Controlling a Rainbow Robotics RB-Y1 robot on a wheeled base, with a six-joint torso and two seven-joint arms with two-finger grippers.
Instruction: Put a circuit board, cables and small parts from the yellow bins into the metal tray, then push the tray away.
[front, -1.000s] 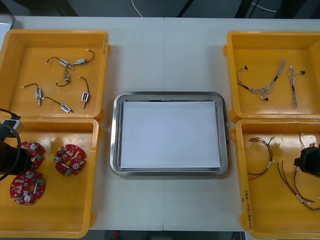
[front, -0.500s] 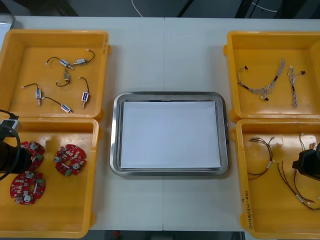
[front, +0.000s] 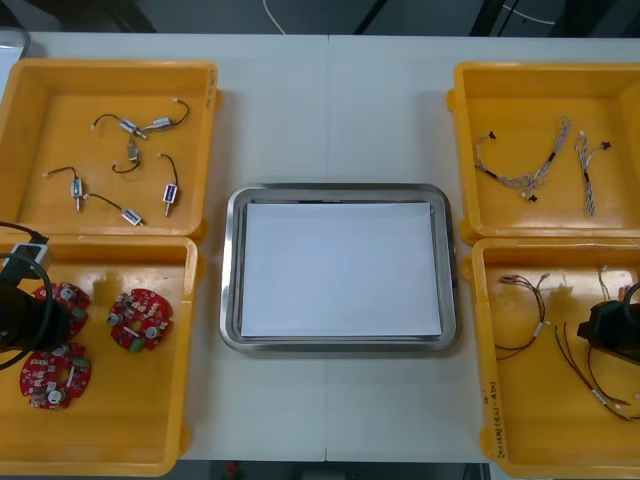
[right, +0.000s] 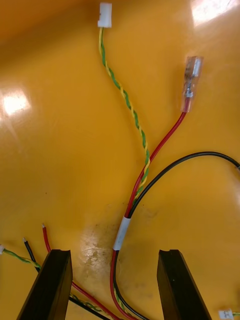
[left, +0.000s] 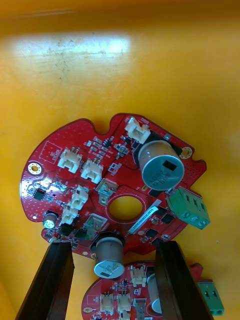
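I have both hands down in the two bins nearest me, one at each side of the worktop (front: 330, 110). My left hand (left: 114, 247) hangs low over the near left bin (front: 186, 350). Its two black fingers are spread wide with nothing between them. Just past the fingertips a round red circuit board (left: 75, 145) lies flat on the bin floor. A second board (left: 120, 300) peeks out down between the fingers, and I cannot tell if the two boards touch. I keep the fingers wide because the board is broad, and I think they must come down over its edge to pinch it. My right hand (right: 114, 252) is low in the near right bin (front: 478, 350), with its fingers also spread and holding nothing. A bunch of cables (right: 120, 235), red, black and twisted yellow-green, runs up between its fingers with a white band around it. That looks well lined up for a grab. The metal tray (front: 232, 270) sits in the middle between the bins. It is white inside with nothing in it yet, so I think the job has only just begun. The small metal parts (front: 128, 155) wait in the far left bin (front: 205, 110), and thin cables (front: 525, 165) lie in the far right bin (front: 462, 150).
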